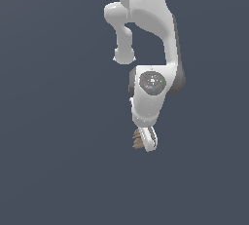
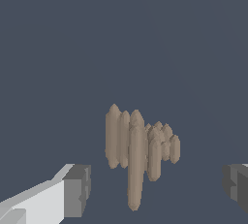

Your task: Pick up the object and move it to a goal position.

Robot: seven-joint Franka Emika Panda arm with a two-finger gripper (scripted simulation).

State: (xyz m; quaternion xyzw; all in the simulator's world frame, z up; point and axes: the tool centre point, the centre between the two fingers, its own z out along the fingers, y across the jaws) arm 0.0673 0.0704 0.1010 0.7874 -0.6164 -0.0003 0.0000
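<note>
- The object (image 2: 138, 150), tan-brown and matte, is showing in the wrist view as a cluster of rounded ridges all running the same way; its longest ridge is reaching out past the rest toward the camera end.
- No writing or label is showing on it.
- In the exterior view the object (image 1: 136, 140) is peeking out, jagged, on the exterior view's left of the white fingertip, right against it.
- The gripper (image 2: 155, 189) is standing spread wide, the grey pads (image 2: 77, 189) sitting well clear of the object on both sides.
- The white arm (image 1: 151, 48) is hanging down over a plain dark blue-grey ground (image 1: 48, 170).
</note>
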